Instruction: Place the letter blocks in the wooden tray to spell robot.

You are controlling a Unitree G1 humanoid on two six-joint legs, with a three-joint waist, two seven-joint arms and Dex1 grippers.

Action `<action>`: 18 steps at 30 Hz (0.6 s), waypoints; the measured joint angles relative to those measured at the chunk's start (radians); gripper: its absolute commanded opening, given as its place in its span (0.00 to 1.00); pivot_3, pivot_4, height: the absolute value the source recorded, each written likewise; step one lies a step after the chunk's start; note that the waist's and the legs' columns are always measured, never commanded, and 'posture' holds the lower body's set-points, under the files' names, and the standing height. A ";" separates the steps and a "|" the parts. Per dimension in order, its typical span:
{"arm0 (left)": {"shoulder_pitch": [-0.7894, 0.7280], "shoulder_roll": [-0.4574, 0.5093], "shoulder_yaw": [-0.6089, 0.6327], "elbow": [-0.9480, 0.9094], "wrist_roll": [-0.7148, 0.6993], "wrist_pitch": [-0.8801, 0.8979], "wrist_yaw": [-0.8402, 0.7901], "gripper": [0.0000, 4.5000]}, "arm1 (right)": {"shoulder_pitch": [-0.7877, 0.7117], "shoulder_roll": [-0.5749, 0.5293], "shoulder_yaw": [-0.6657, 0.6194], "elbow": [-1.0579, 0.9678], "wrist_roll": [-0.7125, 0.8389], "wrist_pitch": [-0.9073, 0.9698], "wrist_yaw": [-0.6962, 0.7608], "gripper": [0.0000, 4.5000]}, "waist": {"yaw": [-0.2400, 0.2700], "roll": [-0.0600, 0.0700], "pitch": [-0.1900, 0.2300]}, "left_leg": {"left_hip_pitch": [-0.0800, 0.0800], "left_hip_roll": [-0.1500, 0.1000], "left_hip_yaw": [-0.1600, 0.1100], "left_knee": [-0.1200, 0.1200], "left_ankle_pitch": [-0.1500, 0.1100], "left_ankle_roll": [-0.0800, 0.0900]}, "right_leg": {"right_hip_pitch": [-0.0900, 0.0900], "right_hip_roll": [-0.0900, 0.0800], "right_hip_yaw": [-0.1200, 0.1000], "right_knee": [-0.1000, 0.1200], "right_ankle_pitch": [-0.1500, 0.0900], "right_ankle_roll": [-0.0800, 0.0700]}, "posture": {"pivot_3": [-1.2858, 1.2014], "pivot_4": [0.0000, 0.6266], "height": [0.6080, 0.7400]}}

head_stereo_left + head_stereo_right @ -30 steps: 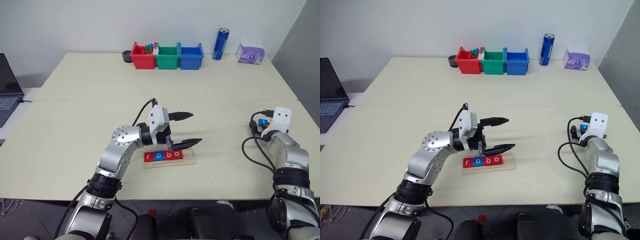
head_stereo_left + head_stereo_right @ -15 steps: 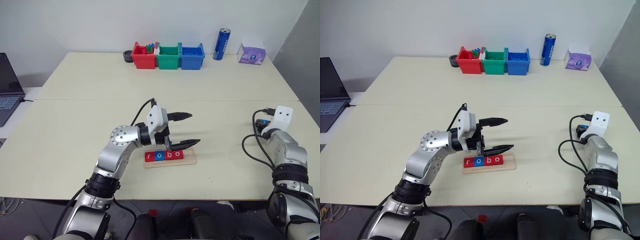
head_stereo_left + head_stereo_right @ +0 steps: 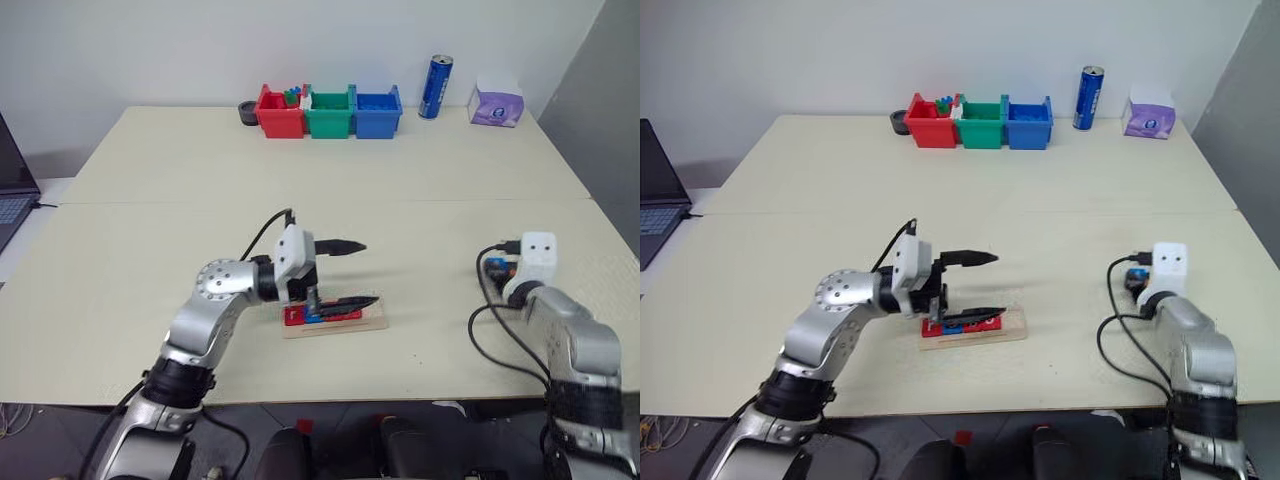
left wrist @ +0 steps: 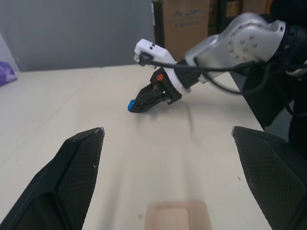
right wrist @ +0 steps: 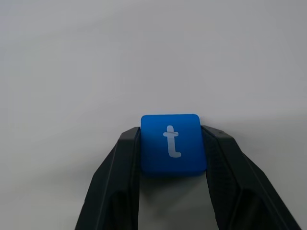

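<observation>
The wooden tray (image 3: 368, 321) lies near the table's front edge with several red and blue letter blocks (image 3: 295, 315) in its groove. My left gripper (image 3: 352, 272) is open and points right. Its lower finger lies across the row and hides part of it. Far to the right, my right gripper (image 5: 173, 135) is shut on a blue block marked "t" (image 5: 173, 143), pinching it by two opposite sides. The left wrist view looks across the table at that right gripper (image 4: 144, 101) with the blue block (image 4: 130, 104) at its tip, low over the tabletop.
Red (image 3: 280, 112), green (image 3: 330, 110) and blue bins (image 3: 377, 110) stand in a row at the table's far edge. A blue can (image 3: 434, 87) and a purple tissue pack (image 3: 495, 104) are to their right. A laptop (image 3: 10, 190) sits at the left edge.
The camera view has shifted. My right gripper has moved left and nearer to me with the blue block. My left gripper has slid slightly left over the tray and stays open.
</observation>
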 measured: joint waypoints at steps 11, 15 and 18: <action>0.061 0.052 0.017 -0.067 -0.027 0.015 -0.009 1.00 | 0.037 0.206 0.134 -0.307 0.033 0.321 -0.105 0.33 | 0.007 0.000 0.000 | -0.002 -0.002 0.000 0.001 0.000 0.000 | 0.000 -0.001 -0.001 -0.003 0.000 0.000 | 0.52 0.24 1.00; 0.068 0.060 0.024 -0.073 -0.031 0.025 -0.009 1.00 | 0.062 0.203 0.139 -0.344 0.025 0.343 -0.107 0.33 | 0.005 0.000 0.000 | -0.002 -0.002 -0.001 0.000 0.000 0.000 | 0.000 -0.001 -0.002 -0.004 0.000 0.001 | 0.52 0.24 1.00; 0.075 0.065 0.026 -0.074 -0.032 0.027 -0.009 1.00 | 0.089 0.200 0.148 -0.382 0.018 0.364 -0.109 0.33 | 0.005 0.000 0.000 | -0.002 -0.002 -0.001 0.000 0.000 0.000 | 0.000 -0.001 -0.002 -0.004 0.000 0.001 | 0.52 0.24 1.00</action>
